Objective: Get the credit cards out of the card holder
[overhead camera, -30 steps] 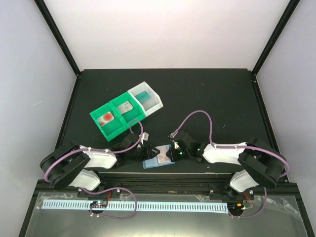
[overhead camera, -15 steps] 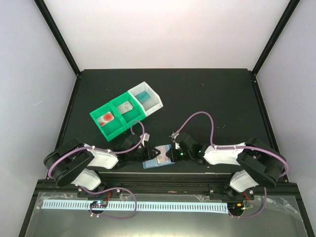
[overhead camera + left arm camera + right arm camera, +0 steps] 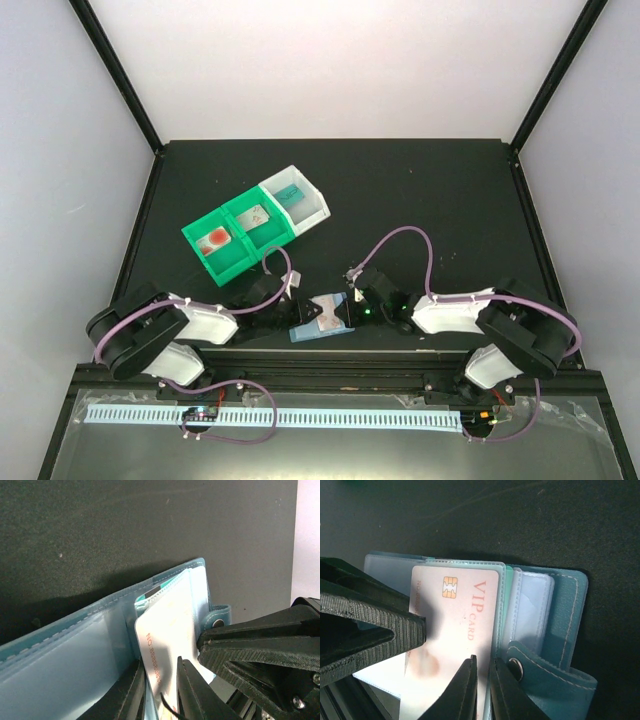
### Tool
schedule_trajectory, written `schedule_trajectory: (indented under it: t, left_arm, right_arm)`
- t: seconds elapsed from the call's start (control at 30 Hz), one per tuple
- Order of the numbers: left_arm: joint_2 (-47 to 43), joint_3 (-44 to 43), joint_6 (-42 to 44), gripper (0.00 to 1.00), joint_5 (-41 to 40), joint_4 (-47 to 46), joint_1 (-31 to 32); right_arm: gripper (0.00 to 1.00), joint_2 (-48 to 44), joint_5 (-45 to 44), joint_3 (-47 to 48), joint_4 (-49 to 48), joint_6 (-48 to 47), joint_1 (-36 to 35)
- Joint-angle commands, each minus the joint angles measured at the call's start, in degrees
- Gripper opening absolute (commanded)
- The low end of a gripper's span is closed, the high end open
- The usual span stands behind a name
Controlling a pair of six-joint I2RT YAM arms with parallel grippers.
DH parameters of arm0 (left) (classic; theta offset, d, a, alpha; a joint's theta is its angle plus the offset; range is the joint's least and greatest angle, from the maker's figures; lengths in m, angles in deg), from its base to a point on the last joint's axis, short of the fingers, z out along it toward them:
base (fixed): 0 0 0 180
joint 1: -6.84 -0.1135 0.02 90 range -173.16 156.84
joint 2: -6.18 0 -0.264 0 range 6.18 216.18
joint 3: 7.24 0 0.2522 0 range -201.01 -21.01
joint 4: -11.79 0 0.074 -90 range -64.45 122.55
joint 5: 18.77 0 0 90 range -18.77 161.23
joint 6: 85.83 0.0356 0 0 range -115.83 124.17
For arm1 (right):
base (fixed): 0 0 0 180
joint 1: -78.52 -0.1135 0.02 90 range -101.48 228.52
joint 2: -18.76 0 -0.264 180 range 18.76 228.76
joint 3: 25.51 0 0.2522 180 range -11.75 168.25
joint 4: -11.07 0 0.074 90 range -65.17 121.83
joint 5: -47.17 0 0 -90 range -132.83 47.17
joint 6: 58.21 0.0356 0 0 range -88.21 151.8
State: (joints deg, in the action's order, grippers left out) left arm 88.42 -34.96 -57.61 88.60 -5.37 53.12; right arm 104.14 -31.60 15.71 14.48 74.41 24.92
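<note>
The slate-blue card holder lies open at the near table edge between both grippers. In the left wrist view its translucent sleeves fan out. My left gripper is closing on a pale white credit card printed with a number, which sticks partly out of a sleeve. In the right wrist view this card reads "VIP CARD" and has a chip. My right gripper is shut on the card holder's sleeve edge beside the snap tab. A teal edge shows behind the white card.
A green two-compartment tray and a white tray stand at the back left, each with a card-like thing inside. The table's near edge runs just below the holder. The black left fingers fill the left of the right wrist view.
My left gripper has closed further around the pale card. The holder and the right gripper have barely moved.
</note>
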Motion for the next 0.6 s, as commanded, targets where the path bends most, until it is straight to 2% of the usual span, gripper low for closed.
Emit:
schedule_trajectory:
  t: [0.0, 0.57]
  left_arm:
    - [-1.7, 0.8, -1.1, 0.18, 2.4, -3.5, 1.1]
    - [-3.4, 2.6, -3.7, 0.18, 3.8, -7.1, 1.1]
  right_arm:
    - [0.12, 2.8, -0.2, -1.6, 2.2, 0.4, -0.2]
    - [0.12, 1.6, -1.6, -2.9, 3.2, 0.3, -0.1]
